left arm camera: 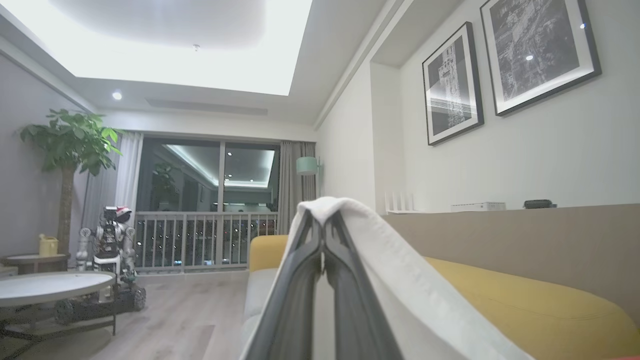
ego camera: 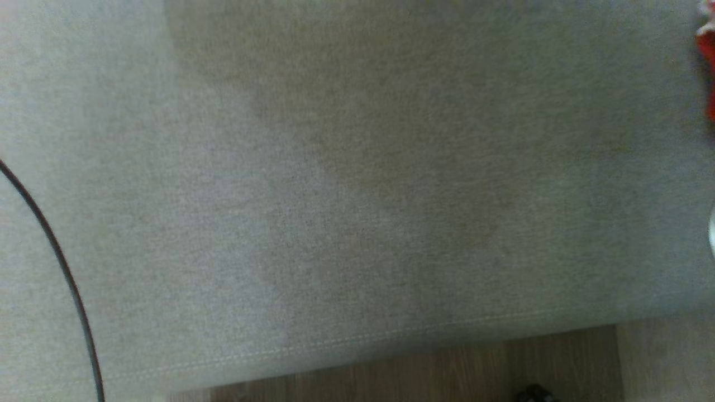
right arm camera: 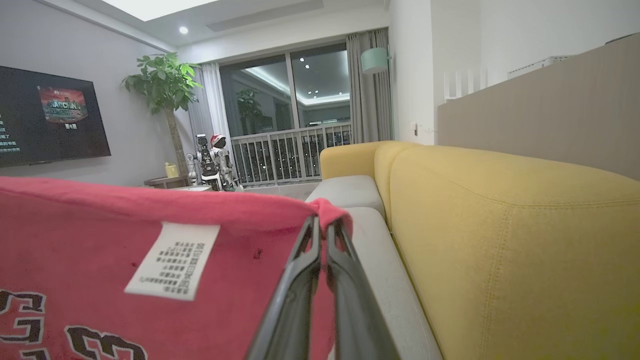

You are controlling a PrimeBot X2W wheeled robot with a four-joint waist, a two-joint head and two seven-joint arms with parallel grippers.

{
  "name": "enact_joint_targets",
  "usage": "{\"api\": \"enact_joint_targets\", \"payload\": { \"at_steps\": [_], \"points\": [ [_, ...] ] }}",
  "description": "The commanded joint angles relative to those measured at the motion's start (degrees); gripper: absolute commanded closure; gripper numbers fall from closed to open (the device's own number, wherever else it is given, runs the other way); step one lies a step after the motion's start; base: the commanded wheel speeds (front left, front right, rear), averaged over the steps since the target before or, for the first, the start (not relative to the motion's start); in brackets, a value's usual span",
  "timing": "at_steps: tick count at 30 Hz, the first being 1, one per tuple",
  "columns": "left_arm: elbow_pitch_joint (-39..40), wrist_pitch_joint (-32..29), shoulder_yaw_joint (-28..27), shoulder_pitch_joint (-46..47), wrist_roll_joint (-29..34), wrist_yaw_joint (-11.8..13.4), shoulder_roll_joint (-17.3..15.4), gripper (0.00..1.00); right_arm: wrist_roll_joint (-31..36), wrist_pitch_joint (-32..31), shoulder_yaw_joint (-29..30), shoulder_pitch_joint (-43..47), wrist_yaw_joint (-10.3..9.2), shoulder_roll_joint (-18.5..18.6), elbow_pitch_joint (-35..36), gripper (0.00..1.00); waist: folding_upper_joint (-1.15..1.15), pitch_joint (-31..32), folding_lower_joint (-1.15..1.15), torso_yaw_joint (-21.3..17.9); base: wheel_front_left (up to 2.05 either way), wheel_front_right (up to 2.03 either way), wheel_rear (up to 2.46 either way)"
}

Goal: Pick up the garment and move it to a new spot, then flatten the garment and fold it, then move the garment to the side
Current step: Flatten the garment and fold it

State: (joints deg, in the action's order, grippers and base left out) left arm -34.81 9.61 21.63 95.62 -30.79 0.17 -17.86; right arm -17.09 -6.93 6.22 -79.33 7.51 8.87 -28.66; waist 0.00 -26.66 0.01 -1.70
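Observation:
The garment is a red shirt [right arm camera: 100,240] with dark printed numbers and a white care label [right arm camera: 172,260], hanging stretched in the right wrist view. My right gripper [right arm camera: 322,225] is shut on its top edge. In the left wrist view my left gripper [left arm camera: 324,227] is shut on a white fold of cloth [left arm camera: 400,280] draped over its fingers. A sliver of the red garment [ego camera: 708,67] shows at the head view's far right edge, above the grey sofa seat [ego camera: 335,195].
The yellow sofa back [right arm camera: 500,225] runs along the right of both wrist views. Wooden floor [ego camera: 447,368] lies below the seat's front seam. A dark cable [ego camera: 56,251] curves at the left. A round table [left arm camera: 45,287], another robot [left arm camera: 112,250] and a TV [right arm camera: 50,115] stand across the room.

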Motion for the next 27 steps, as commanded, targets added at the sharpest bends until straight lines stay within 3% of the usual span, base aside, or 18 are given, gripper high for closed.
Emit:
{"api": "enact_joint_targets", "payload": {
  "at_steps": [1,8,11,16,20,24,27],
  "points": [
    [-0.8,3.0,0.0,4.7,2.5,-1.0,-2.8,1.0,0.7,3.4,-1.3,-4.3,-0.02,-0.4,-0.1,1.0,0.0,-5.4,-0.01,0.9,0.0,0.0,0.0],
    [-2.6,5.3,-1.5,4.4,4.0,-4.2,-1.8,1.0,0.8,11.4,-7.7,-7.6,-0.02,1.4,-5.8,1.0,0.0,-9.1,-0.01,2.7,0.0,0.0,0.0],
    [-0.7,5.4,-3.5,-2.1,3.6,-5.5,-1.2,1.0,-0.3,14.0,-10.9,-6.2,-0.02,2.5,-9.1,1.0,0.0,-9.7,-0.01,3.3,0.0,0.0,0.0],
    [2.5,5.4,-5.1,-18.0,1.1,-7.1,-0.4,1.0,-4.6,16.7,-13.2,-0.6,-0.02,4.4,-13.8,1.0,0.0,-7.8,-0.01,3.6,0.0,0.0,0.0],
    [5.6,5.4,-3.8,-32.9,-2.9,-7.5,-1.1,1.0,-8.6,14.5,-14.9,7.6,-0.02,6.4,-15.7,1.0,0.0,-3.9,-0.01,3.7,0.0,0.0,0.0],
    [14.2,4.6,-3.3,-52.9,-8.8,-7.6,-2.9,1.0,-11.7,13.3,-13.5,21.4,-0.02,9.0,-13.2,1.0,0.0,1.6,-0.01,3.6,0.0,0.0,0.0],
    [19.9,3.5,-4.2,-63.2,-11.7,-6.0,-3.7,1.0,-12.1,13.0,-11.4,30.7,-0.02,8.7,-9.8,1.0,0.0,4.5,-0.01,3.3,0.0,0.0,0.0]
  ]
}}
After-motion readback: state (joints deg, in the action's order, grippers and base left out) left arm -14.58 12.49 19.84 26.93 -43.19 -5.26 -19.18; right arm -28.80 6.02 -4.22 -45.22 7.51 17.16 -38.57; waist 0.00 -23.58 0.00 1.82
